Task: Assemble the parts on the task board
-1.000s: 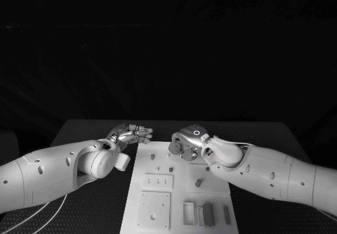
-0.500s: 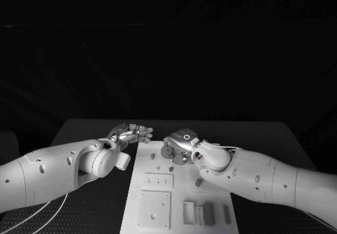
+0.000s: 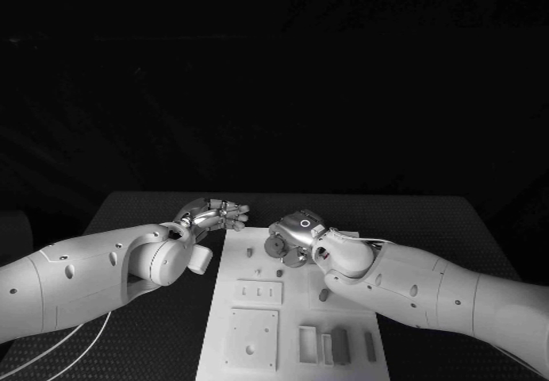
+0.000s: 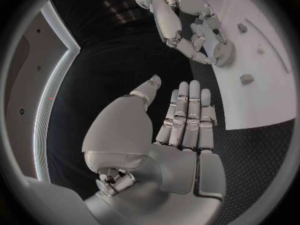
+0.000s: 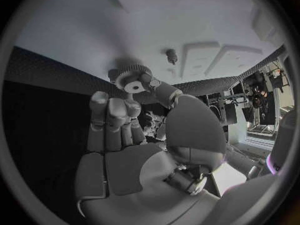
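Since the earlier frame, the right robot hand (image 3: 293, 238) has shifted leftward across the far end of the task board (image 3: 295, 317) on the tabletop (image 3: 149, 333). It pinches a small toothed gear (image 5: 132, 81) with a pale centre hole, held just above the board. The right wrist view shows the gear's teeth; the head view shows the gear too. The left robot hand (image 4: 185, 120) hovers beside the board's edge, fingers straight, holding nothing.
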You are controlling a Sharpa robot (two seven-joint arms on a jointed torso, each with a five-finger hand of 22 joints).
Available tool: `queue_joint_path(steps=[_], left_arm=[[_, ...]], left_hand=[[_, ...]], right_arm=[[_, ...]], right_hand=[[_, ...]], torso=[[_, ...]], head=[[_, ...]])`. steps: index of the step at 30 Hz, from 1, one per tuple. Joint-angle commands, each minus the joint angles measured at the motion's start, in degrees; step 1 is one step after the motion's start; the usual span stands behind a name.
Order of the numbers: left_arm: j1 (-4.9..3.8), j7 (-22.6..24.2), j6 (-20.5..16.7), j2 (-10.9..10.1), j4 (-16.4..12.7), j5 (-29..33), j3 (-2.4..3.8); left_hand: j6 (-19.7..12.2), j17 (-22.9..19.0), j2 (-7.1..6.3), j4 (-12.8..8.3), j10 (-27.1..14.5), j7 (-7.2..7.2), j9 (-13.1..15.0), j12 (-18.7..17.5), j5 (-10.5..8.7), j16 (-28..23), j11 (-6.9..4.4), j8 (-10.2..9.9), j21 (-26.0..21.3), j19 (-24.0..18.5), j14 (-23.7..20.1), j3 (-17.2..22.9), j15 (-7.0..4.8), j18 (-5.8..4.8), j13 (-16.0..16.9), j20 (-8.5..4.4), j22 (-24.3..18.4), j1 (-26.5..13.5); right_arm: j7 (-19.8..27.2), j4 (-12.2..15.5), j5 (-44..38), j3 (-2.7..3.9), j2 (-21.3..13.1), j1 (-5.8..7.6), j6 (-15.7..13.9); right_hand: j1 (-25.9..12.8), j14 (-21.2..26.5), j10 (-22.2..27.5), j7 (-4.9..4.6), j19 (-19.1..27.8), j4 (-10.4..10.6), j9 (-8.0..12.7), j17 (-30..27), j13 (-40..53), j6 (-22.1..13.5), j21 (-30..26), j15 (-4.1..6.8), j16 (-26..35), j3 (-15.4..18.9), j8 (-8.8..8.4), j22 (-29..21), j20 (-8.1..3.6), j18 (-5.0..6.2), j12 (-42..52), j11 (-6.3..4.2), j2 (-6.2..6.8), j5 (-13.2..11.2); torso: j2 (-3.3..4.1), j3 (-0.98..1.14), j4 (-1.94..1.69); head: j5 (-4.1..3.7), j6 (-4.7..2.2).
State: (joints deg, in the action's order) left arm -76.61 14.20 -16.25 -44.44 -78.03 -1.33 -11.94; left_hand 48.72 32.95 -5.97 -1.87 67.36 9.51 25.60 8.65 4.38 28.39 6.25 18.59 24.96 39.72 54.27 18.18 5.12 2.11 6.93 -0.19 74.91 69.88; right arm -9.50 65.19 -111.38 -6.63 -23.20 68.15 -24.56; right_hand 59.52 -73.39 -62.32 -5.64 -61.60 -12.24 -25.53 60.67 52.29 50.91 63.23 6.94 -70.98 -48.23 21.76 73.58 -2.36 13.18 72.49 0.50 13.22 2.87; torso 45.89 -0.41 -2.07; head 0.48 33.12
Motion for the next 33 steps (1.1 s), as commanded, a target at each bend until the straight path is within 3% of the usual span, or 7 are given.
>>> queue_joint_path(steps=[1, 5, 9, 15, 18, 25, 33], left_arm=[[-0.05, 0.7, 0.1, 0.1, -0.2, 0.0, 0.05], [-0.05, 0.7, 0.1, 0.0, -0.2, 0.0, 0.05], [-0.05, 0.7, 0.1, 0.1, -0.2, 0.0, 0.05], [-0.05, 0.7, 0.1, 0.2, -0.1, 0.0, 0.05], [-0.05, 0.7, 0.2, 0.2, -0.1, 0.0, 0.05], [-0.05, 0.7, 0.1, 0.1, -0.1, 0.0, 0.05], [-0.05, 0.7, 0.1, 0.1, -0.1, 0.0, 0.05]], left_hand=[[0.3, -0.1, 0.03, -0.3, 0.4, 0.16, 0.0, -0.3, 0.25, -0.2, 0.07, -0.4, 0.1, 0.3, 0.0, 0.0, 0.43, 0.03, -0.1, -0.02, 0.9, -0.5], [0.3, -0.1, 0.02, -0.3, 0.4, 0.17, 0.0, -0.3, 0.25, -0.2, 0.08, -0.4, 0.1, 0.3, 0.0, 0.1, 0.43, 0.03, -0.1, -0.02, 0.9, -0.5], [0.3, -0.1, 0.02, -0.3, 0.4, 0.17, 0.0, -0.4, 0.25, -0.2, 0.09, -0.4, 0.1, 0.3, 0.0, 0.1, 0.43, 0.03, -0.1, -0.02, 0.9, -0.5], [0.3, -0.1, 0.02, -0.4, 0.4, 0.18, 0.0, -0.4, 0.25, -0.2, 0.1, -0.4, 0.1, 0.3, 0.0, 0.1, 0.44, 0.03, -0.1, -0.02, 0.9, -0.5], [0.3, -0.1, 0.02, -0.4, 0.4, 0.18, 0.0, -0.4, 0.25, -0.2, 0.11, -0.4, 0.1, 0.3, 0.0, 0.1, 0.44, 0.03, -0.1, -0.02, 0.9, -0.6], [0.3, -0.1, 0.01, -0.4, 0.4, 0.19, 0.0, -0.4, 0.24, -0.2, 0.12, -0.4, 0.1, 0.3, 0.0, 0.1, 0.44, 0.03, -0.1, -0.01, 0.9, -0.6], [0.3, -0.1, 0.02, -0.5, 0.4, 0.19, 0.0, -0.4, 0.25, -0.2, 0.13, -0.4, 0.1, 0.3, 0.0, 0.1, 0.44, 0.03, -0.1, -0.01, 0.9, -0.6]], right_arm=[[0.0, -0.5, -0.9, -0.14, 0.4, -0.23, 1.0], [0.1, -0.6, -0.8, -0.52, 0.5, -0.37, 1.0], [0.3, -1.0, -0.4, -0.66, 0.7, -0.41, 1.2], [1.5, -1.4, 1.4, -0.92, 1.2, -0.44, 1.6], [1.7, -1.3, 1.6, -1.07, 1.3, -0.52, 1.8], [1.8, -1.3, 1.9, -1.39, 1.1, -0.61, 2.0], [1.8, -1.1, 1.9, -1.41, 1.0, -0.62, 1.9]], right_hand=[[0.0, -0.1, 2.6, 0.91, -0.1, 0.4, 0.0, -0.1, -0.1, 9.5, 0.1, 0.42, 0.1, 0.1, 0.34, -0.1, -0.2, 1.82, -0.3, -2.02, 0.65, -0.1], [0.0, -0.1, 2.6, 0.88, -0.1, 0.4, 0.0, -0.1, -0.1, 9.5, 0.1, 0.4, 0.2, 0.1, 0.29, -0.1, -0.21, 1.82, -0.3, -1.99, 0.7, -0.1], [0.0, 0.0, 2.7, 0.75, 0.0, 0.3, 0.0, -0.1, -0.1, 9.0, 0.0, 0.31, 0.3, 0.1, 0.04, -0.2, -0.21, 1.82, -0.4, -1.87, 0.78, -0.1], [0.2, 0.4, 3.4, -0.5, 0.5, -0.3, 0.9, -0.2, -0.1, 5.4, -0.2, -0.62, 0.6, 0.4, -2.07, -0.6, -0.09, 1.82, -0.7, -0.74, 1.31, -0.1], [0.2, 0.5, 3.6, -0.78, 0.7, -0.6, 1.0, -0.3, -0.2, 4.9, -0.3, -0.91, 0.8, 0.6, -2.34, -0.7, 0.05, 1.82, -0.9, -0.46, 1.24, -0.1], [0.2, 0.6, 3.8, -0.92, 0.8, -0.7, 1.1, -0.3, -0.2, 4.7, -0.3, -1.05, 0.9, 0.8, -2.46, -0.8, 0.17, 1.82, -1.0, -0.32, 1.26, -0.1], [0.2, 0.7, 3.9, -0.88, 0.9, -0.8, 1.0, -0.3, -0.2, 5.1, -0.3, -1.09, 1.0, 0.9, -2.26, -0.9, 0.27, 1.82, -0.9, -0.32, 1.04, -0.1]], torso=[[-0.01, 0.02, 0.07], [-0.04, 0.07, 0.26], [-0.02, 0.05, 0.24], [-0.04, 0.01, 0.15], [-0.03, 0.02, 0.12], [-0.04, -0.04, 0.24], [-0.04, 0.04, 0.14]], head=[[0.12, 0.12], [0.32, 0.12], [0.35, 0.13], [0.34, 0.2], [0.35, 0.32], [0.41, 0.39], [0.46, 0.51]])
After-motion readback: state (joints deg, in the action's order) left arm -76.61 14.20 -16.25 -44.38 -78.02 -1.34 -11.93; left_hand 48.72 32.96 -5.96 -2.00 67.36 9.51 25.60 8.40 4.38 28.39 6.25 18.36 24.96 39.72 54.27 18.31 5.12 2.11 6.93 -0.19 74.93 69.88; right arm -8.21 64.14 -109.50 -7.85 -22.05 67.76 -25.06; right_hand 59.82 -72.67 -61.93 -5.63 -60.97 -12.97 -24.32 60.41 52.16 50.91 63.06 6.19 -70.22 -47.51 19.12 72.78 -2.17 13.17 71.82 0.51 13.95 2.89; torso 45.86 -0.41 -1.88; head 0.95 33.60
